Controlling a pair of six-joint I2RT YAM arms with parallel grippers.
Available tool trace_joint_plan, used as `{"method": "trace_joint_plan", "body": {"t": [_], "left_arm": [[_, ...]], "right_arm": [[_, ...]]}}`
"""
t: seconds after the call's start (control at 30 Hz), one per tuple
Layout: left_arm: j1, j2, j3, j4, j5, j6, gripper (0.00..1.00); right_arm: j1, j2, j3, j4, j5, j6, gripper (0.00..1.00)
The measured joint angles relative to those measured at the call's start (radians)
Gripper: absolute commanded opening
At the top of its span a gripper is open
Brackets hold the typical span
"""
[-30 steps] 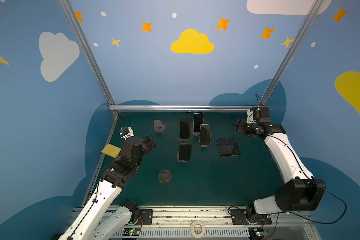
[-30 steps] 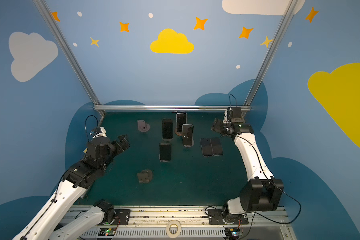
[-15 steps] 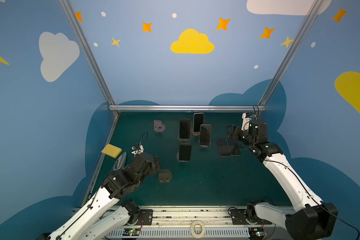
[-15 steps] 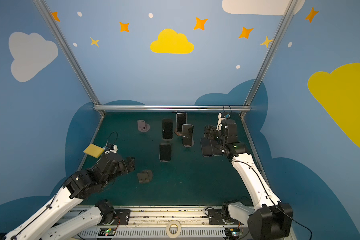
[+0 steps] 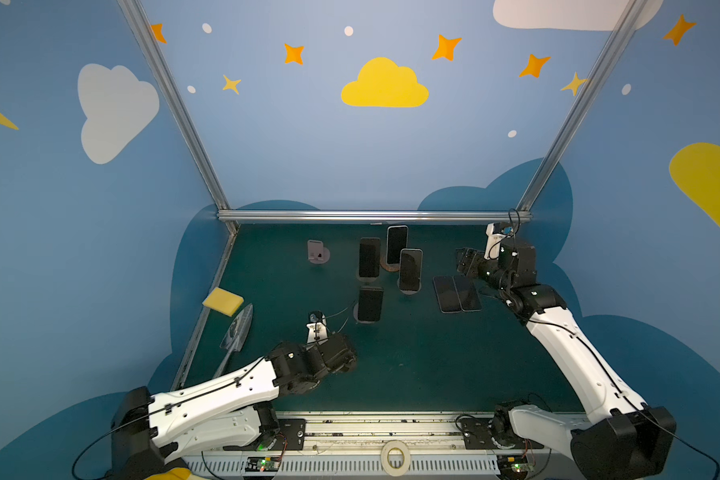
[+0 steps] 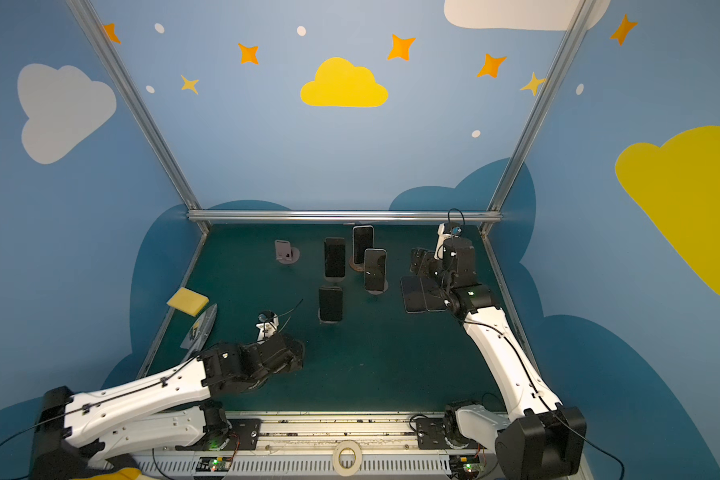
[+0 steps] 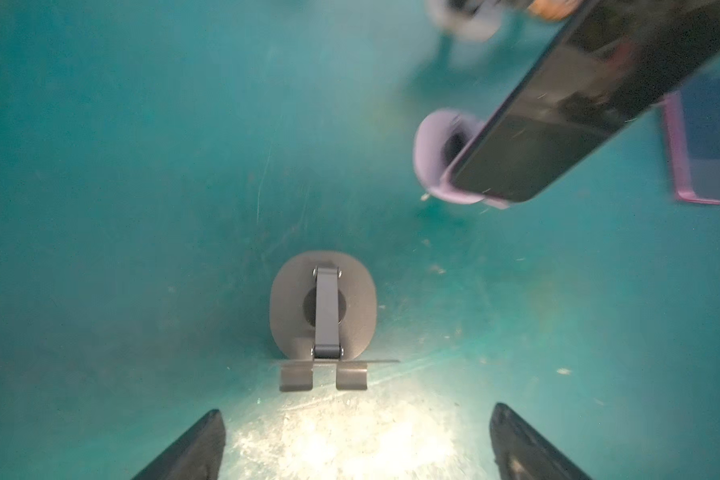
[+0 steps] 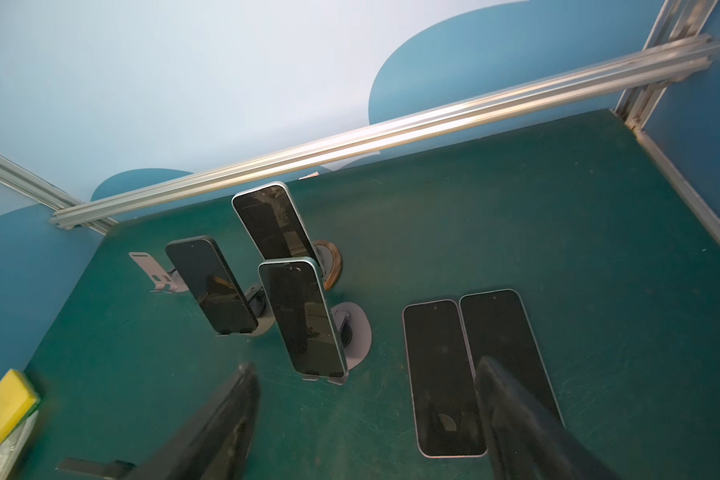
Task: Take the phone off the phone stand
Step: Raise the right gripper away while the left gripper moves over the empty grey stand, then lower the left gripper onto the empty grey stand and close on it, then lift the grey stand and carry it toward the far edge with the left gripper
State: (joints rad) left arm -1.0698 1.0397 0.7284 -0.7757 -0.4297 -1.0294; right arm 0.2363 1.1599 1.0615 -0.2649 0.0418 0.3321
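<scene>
left gripper [image 7: 356, 436] hangs spread wide and empty before a bare grey stand [image 7: 323, 318]; right gripper [image 8: 366, 419], parted and empty, faces a standing phone [image 8: 302, 318].

Middle back: four phones on stands [image 5: 410, 269] cluster close, narrow gaps between them; the nearest phone [image 5: 370, 304] stands a little apart toward the front.
Back left: an empty pink stand [image 5: 317, 252] stands alone, bare table [image 5: 412, 365] around it.
Right: two flat phones [image 5: 457, 293] lie touching, low, just beside the right gripper [image 5: 466, 262], whose jaws stand apart.
Left edge: yellow sponge [image 5: 222, 301] and a clear trowel-like tool [image 5: 238, 328] crowd the rail.
Front left: a dark empty stand [image 7: 323, 309] lies beneath the wide-spread left gripper [image 7: 356, 440].
Front centre and right: bare table, free passage.
</scene>
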Motion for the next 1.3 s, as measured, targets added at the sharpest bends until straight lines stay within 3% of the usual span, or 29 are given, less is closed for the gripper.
{"method": "trace_joint_plan", "body": {"t": [0.2,0.57,0.67,0.87,0.97,1.3], "left_arm": [[0.004,0.036,-0.080,0.119,-0.024,-0.040,0.91],[0.102,0.131,-0.143,0.261,-0.032,-0.016,0.85],[0.119,0.169,-0.142,0.272,-0.038,0.003,0.81],[0.128,0.216,-0.118,0.278,-0.061,0.042,0.60],[0.128,0.215,-0.105,0.278,-0.067,0.056,0.54],[0.129,0.092,-0.067,0.167,-0.106,0.056,0.50]], "right_arm": [[-0.013,-0.051,0.000,0.003,0.028,-0.019,0.82],[-0.009,-0.058,0.000,0.006,0.029,-0.026,0.82],[-0.007,-0.059,0.000,0.006,0.035,-0.026,0.82],[-0.003,-0.060,0.000,0.006,0.038,-0.032,0.82],[0.003,-0.060,0.000,0.006,0.037,-0.035,0.82],[0.010,-0.062,0.000,0.006,0.033,-0.042,0.82]]}}
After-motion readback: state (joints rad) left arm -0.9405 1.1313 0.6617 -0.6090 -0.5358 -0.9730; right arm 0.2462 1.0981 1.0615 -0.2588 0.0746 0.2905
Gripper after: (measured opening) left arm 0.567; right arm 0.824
